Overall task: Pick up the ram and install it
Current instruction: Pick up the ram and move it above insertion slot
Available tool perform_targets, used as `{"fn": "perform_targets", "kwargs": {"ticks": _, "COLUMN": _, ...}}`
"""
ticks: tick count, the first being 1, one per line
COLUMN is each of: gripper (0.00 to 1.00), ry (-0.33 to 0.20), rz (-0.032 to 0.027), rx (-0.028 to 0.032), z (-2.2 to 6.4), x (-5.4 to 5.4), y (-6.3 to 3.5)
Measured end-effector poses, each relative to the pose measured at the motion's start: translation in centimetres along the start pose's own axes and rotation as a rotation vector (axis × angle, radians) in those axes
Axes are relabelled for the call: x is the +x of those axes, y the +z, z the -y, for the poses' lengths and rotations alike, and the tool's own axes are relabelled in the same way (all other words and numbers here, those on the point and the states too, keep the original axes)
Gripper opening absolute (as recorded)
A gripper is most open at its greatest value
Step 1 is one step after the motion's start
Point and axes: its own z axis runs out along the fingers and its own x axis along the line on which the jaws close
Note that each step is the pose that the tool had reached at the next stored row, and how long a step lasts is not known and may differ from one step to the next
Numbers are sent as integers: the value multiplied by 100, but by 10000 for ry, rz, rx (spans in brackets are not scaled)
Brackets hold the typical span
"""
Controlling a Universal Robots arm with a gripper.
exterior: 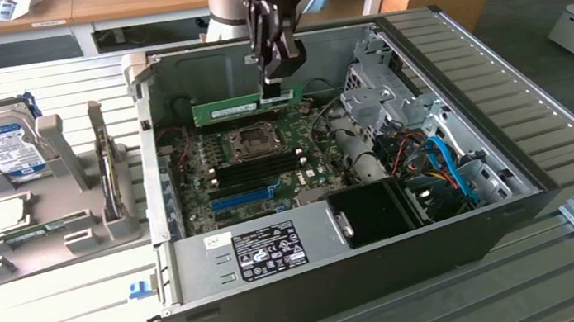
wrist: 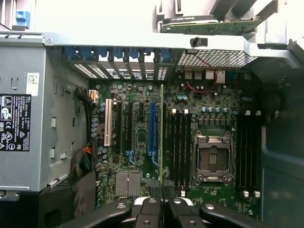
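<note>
The jaws, clamped narrow on the ram [exterior: 237,107], should hold it upright and parallel to the dark memory slots [wrist: 176,147] beneath them, lowering squarely without twisting.

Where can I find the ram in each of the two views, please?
Exterior view: the ram hangs level in the gripper, above the motherboard.
Wrist view: the ram is seen edge-on, a thin green line between the blue slot and the black memory slots.
Shared landmark: the CPU socket.
</note>
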Motion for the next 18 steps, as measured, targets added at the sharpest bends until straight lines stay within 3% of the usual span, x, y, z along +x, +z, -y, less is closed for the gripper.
{"fn": "perform_targets", "kwargs": {"ticks": 8, "gripper": 12, "ry": 0, "rz": -1, "rx": 0, "z": 5, "x": 0, "y": 118}}
{"fn": "perform_targets", "kwargs": {"ticks": 15, "gripper": 12, "ry": 0, "rz": 2, "rx": 0, "z": 5, "x": -3, "y": 123}}
{"fn": "perform_targets", "kwargs": {"ticks": 18, "gripper": 12, "ry": 1, "rz": -1, "rx": 0, "z": 6, "x": -52, "y": 132}}
